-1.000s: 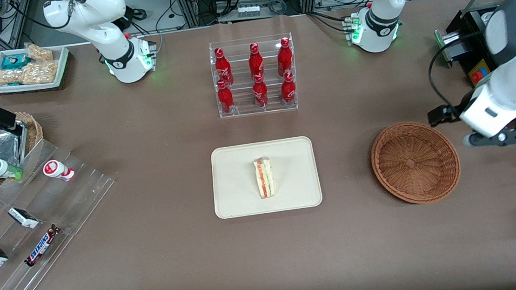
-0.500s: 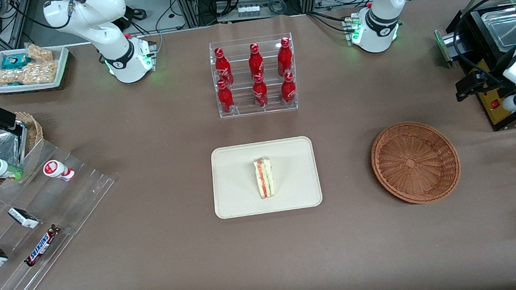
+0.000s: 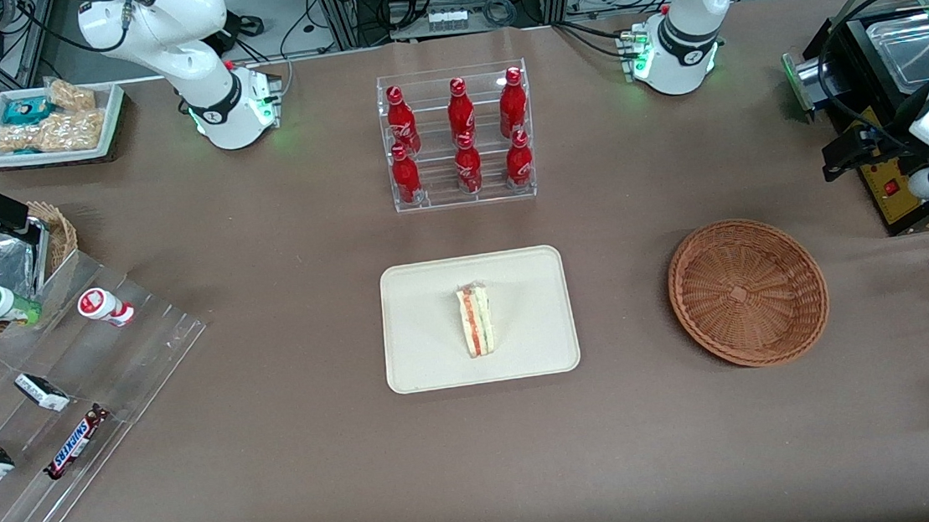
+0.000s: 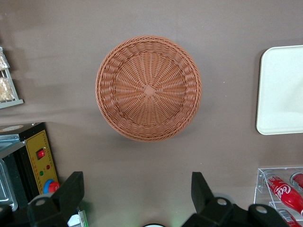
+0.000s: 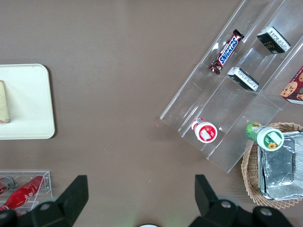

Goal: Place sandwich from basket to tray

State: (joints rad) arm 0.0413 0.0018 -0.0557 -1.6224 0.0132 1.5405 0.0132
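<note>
Sandwich [image 3: 476, 320] lies on the cream tray [image 3: 422, 357], middle of the front picture | bottle rack [image 3: 458, 137] above the tray holds six red bottles | wicker basket [image 3: 747, 292] at the right has nothing inside | gripper [image 4: 137, 196] hangs over the table near the basket, jaws wide open, holding nothing

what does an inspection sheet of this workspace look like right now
surface: brown table, no spills seen
sandwich: lies on the tray
basket: empty, toward the working arm's end
clutter: bottle rack, farther from the front camera than the tray; clear stepped stand with snack bars, toward the parked arm's end
gripper: open, holding nothing, raised above the table beside the basket
cables: black cable looping at the working arm
surroundings: black control box at the table edge
</note>
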